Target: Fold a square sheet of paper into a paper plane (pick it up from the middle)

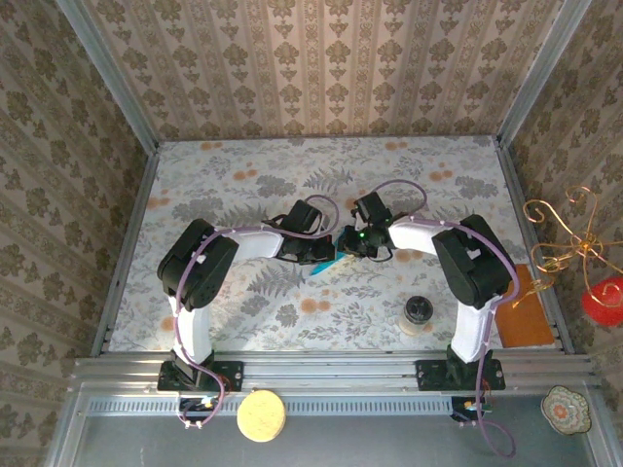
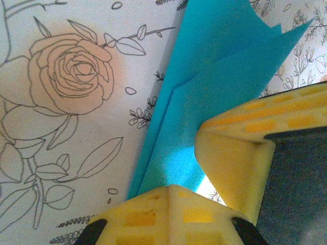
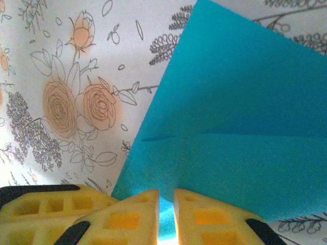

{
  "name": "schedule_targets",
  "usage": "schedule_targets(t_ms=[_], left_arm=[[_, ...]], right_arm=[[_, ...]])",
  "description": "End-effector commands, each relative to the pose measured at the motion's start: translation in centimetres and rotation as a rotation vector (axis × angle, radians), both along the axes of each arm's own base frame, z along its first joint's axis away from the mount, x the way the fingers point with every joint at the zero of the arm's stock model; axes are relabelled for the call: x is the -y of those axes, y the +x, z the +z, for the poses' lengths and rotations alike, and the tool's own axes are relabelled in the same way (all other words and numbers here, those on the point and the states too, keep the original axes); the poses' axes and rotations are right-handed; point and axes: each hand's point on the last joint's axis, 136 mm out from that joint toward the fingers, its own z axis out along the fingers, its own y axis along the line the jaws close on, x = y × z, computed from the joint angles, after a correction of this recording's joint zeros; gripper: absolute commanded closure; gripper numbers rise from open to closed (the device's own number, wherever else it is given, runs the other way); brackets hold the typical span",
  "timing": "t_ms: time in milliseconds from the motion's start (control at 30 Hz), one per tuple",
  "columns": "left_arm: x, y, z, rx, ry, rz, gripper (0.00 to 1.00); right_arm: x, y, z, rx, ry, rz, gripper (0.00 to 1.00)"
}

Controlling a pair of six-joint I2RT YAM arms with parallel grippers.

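Pinching the folded teal paper point(image 3: 240, 117) are left fingers point(image 2: 232, 168).

Soft, even light fills the overhead view, leaving only faint shadows on the pale bench point(image 1: 243, 165). Both wrist views look slightly soft: the yellow fingers point(image 2: 230, 163) nearest each lens blur, and light glows through the teal paper point(image 2: 179, 158).

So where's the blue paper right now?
In the top view the square sheet of paper is over the middle of the table, between the left gripper and the right gripper. The left wrist view shows it pinched between yellow fingers.
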Motion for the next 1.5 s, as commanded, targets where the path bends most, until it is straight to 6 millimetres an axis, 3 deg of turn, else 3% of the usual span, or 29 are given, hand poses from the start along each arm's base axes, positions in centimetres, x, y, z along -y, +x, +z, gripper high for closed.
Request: schedule_targets(t_ms=[0, 367, 533, 900, 1200, 1467], left_arm=[[-2.2, -0.9, -1.9, -0.057, 0.075, 0.040, 0.96], [0.0, -0.5, 2.7, 0.041, -0.070, -0.021, 0.94], [0.2, -0.7, 1.5, 0.009, -0.060, -0.029, 0.94], [-2.7, -1.5, -2.5, -0.085, 0.097, 0.039, 0.96], [-4.3, -2.9, -3.9, -0.126, 0.134, 0.064, 0.97], [-4.7, -3.3, -3.8, -0.131, 0.126, 0.072, 0.97]], right_arm=[[0.9, -0.1, -1.5, -0.035, -0.070, -0.009, 0.82], [1.2, -0.6, -2.4, -0.077, -0.096, -0.010, 0.84], [0.8, -0.6, -2.2, -0.074, -0.069, 0.002, 0.85], [0.5, -0.1, -1.4, -0.033, -0.059, 0.042, 0.85], [2.9, 3.3, -0.7, 0.057, -0.032, 0.035, 0.84], [7.5, 6.6, -1.6, 0.082, -0.009, -0.080, 0.84]])
